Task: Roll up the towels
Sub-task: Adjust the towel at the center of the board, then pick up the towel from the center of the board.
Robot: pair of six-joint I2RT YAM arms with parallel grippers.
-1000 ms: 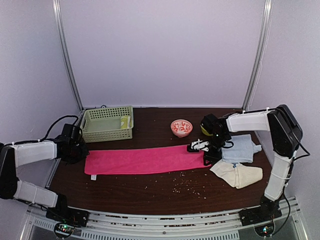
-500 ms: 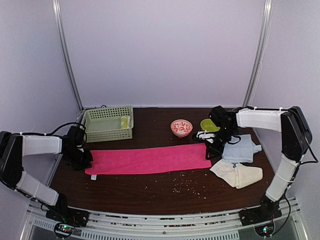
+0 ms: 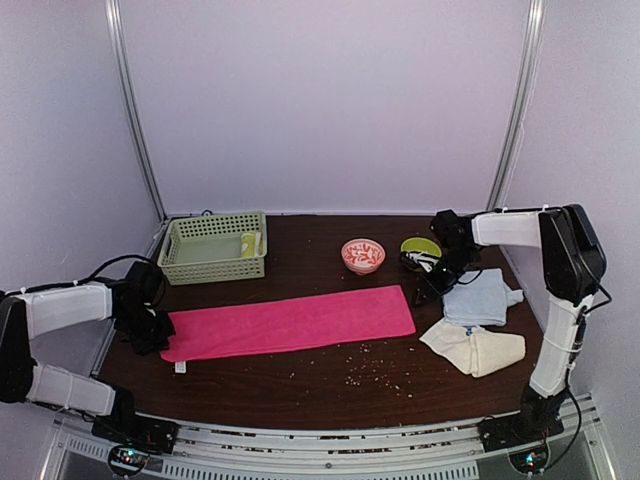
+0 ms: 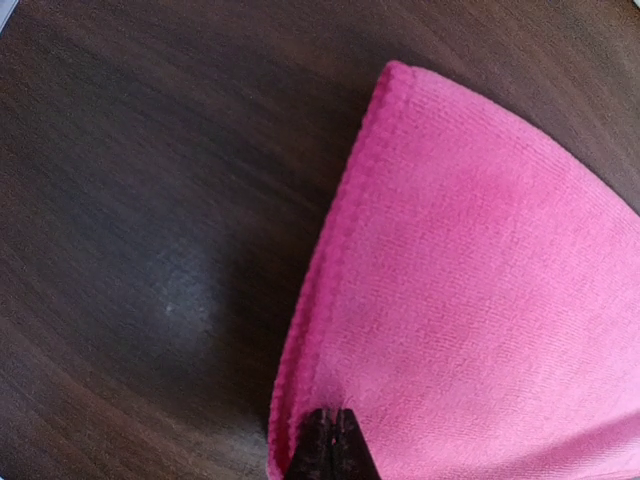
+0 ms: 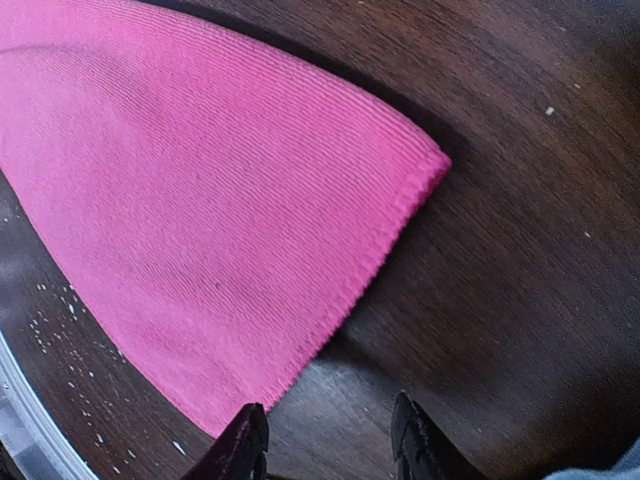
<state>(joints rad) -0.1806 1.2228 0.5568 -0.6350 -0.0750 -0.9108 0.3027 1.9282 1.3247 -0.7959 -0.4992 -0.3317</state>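
The long bright pink towel point(image 3: 290, 322) lies flat across the table's middle. My left gripper point(image 3: 150, 330) is shut on its left end; the left wrist view shows the tips point(image 4: 331, 445) pinching the pink edge point(image 4: 480, 290). My right gripper point(image 3: 422, 290) is open and empty just right of the towel's right end point(image 5: 210, 200), its fingertips point(image 5: 245, 440) over bare wood. The light blue towel point(image 3: 482, 297) and the cream towel point(image 3: 475, 348) lie at the right. A yellow towel point(image 3: 249, 244) sits in the green basket point(image 3: 215, 262).
A red-and-white patterned bowl point(image 3: 362, 254) and a yellow-green bowl point(image 3: 420, 246) stand behind the towel. Crumbs point(image 3: 375, 368) are scattered on the dark wood near the front. White frame posts rise at the back corners.
My right gripper has stayed open and moved slightly toward the back of the table. My left gripper has pulled the left end leftward and nearer, so the towel lies slanted.
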